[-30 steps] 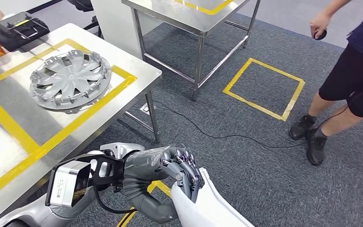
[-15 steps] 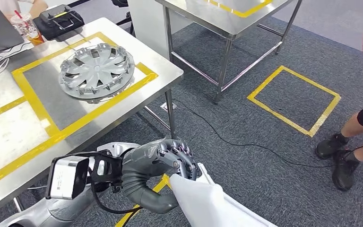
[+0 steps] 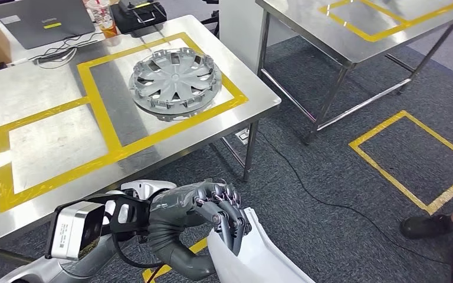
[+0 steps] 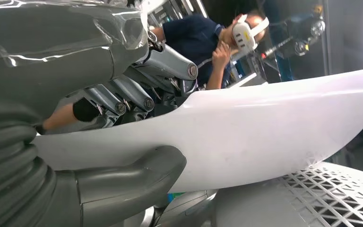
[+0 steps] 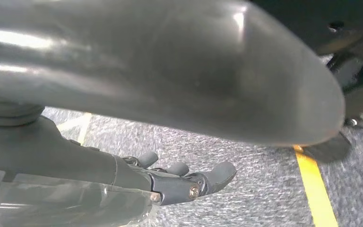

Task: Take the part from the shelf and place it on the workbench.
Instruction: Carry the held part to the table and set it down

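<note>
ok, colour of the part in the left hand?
White, glossy. The part shows best in the left wrist view, gripped by the left hand.

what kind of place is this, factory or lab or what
Likely a workshop or robot test floor: steel workbenches marked with yellow tape, a wheel cover on one, and taped squares on grey carpet.

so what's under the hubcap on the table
The hubcap lies on bare steel of the workbench, inside a yellow taped rectangle. Whatever sits directly beneath its centre is covered by the hubcap itself.
</note>
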Controlling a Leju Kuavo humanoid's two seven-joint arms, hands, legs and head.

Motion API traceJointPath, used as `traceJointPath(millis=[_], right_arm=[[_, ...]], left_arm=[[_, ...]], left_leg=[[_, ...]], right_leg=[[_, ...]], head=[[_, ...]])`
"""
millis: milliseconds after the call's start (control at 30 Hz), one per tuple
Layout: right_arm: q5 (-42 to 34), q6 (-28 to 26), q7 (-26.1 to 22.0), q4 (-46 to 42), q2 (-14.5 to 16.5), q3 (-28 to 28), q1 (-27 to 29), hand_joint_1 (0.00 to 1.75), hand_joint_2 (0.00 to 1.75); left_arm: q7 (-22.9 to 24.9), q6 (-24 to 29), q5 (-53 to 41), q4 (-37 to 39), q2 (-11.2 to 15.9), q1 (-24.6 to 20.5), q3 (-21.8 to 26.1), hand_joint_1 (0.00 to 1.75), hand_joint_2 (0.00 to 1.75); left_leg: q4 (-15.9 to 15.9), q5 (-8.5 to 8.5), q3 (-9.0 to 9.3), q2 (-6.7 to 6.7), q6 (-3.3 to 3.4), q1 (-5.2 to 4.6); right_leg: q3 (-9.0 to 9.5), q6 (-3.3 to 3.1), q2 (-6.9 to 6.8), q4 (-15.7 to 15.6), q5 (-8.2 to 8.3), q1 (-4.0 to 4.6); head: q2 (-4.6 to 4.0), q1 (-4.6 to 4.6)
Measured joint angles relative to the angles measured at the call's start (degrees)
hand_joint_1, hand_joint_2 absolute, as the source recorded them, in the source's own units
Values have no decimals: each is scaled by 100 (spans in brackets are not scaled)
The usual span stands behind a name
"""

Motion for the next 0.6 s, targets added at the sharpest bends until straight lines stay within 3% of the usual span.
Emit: traceJointPath(millis=[67, 100, 167, 233, 300, 367, 433, 467, 533, 600], right_arm=[[-6, -20, -37, 5, -23, 1, 0, 0, 0], [-10, -31, -52, 9, -34, 1, -3, 0, 0], [-16, -39, -73, 15, -56, 0, -16, 0, 0], [-16, -40, -79, 16, -73, 1, -37, 0, 0], [-14, -40, -79, 15, -82, 3, -41, 0, 0], [-14, -41, -79, 15, -87, 4, -19, 0, 0], [-14, -41, -79, 16, -87, 4, 5, 0, 0], [-14, -41, -79, 16, -86, 4, 9, 0, 0], [-14, -41, -79, 16, -81, 4, 3, 0, 0], [-14, -41, -79, 16, -74, 4, -1, 0, 0]], left_arm=[[-51, -21, -16, -11, 3, 4, 7, 169, 175], [-73, -25, -18, -15, 7, 5, 11, 169, 175], [-93, -27, -25, -22, 20, 9, 22, 169, 175], [-98, -27, -35, -36, 39, 16, 37, 169, 175], [-100, -27, -39, -60, 59, 14, 60, 169, 175], [-103, -27, -43, -77, 70, 9, 81, 169, 175], [-106, -28, -44, -79, 78, 18, 89, 169, 175], [-106, -29, -44, -79, 85, 25, 88, 169, 175], [-106, -29, -44, -80, 97, 29, 88, 169, 175], [-106, -31, -44, -87, 103, 12, 92, 169, 175]], left_leg=[[56, -40, -5, -167, -61, 35], [106, -73, -23, -240, -108, 43], [177, -120, -74, -338, -188, 43], [194, -136, -100, -383, -232, 58], [362, -244, -180, -160, -280, 58], [951, -531, -473, 173, -327, 58], [1669, -793, -867, 286, -350, 81], [1855, -807, -994, 303, -352, 89], [1600, -544, -914, 357, -329, 91], [806, -186, -512, 606, -250, 41]], right_leg=[[293, 158, 118, -788, 393, -81], [449, 180, 196, -1149, 549, -105], [583, 111, 281, -1440, 658, -103], [594, 0, 191, -1429, 654, -77], [625, -78, 101, -1438, 645, -86], [659, -145, -7, -1443, 617, -73], [676, -182, -130, -1442, 589, -50], [685, -195, -203, -1441, 574, -41], [720, -202, -336, -1441, 542, -24], [782, -179, -456, -1440, 492, 10]], head=[[0, 8], [0, 21], [0, 41], [0, 46], [0, 26], [0, -5], [0, -17], [0, -18], [0, -18], [0, -17]])
